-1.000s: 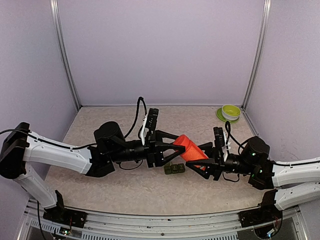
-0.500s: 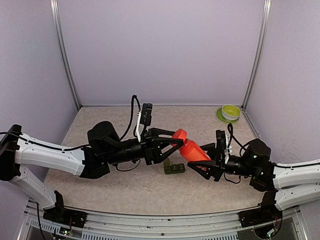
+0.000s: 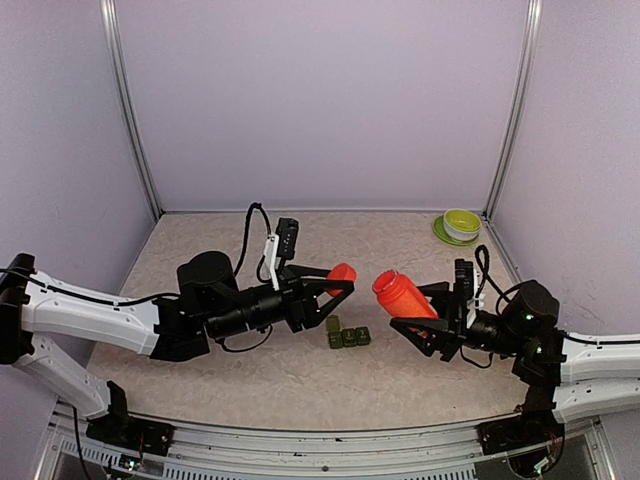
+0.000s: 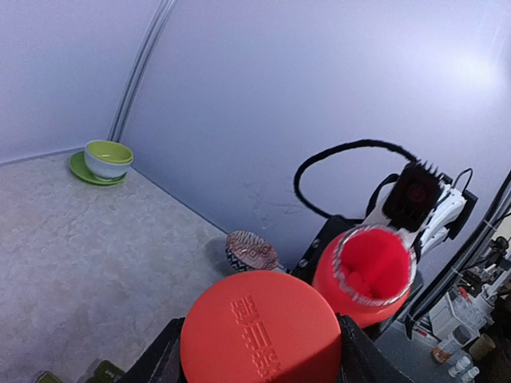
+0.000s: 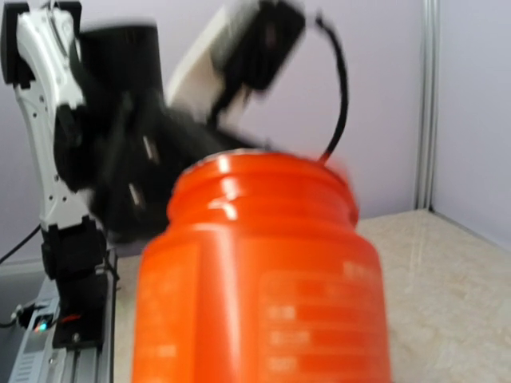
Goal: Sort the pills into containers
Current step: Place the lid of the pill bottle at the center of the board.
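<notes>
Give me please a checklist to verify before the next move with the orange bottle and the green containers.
1. Cap is off the bottle and gripped by the left pincer: ok.
2. Bottle is gripped firmly by the right pincer: ok.
3. Bottle mouth is open and unobstructed, as the left wrist view shows: ok.
4. Pills are inside the bottle: cannot tell.
5. Lids of the containers are open: cannot tell, too small.
6. Bottle mouth is over the containers: not ok, it appears off to their right.
</notes>
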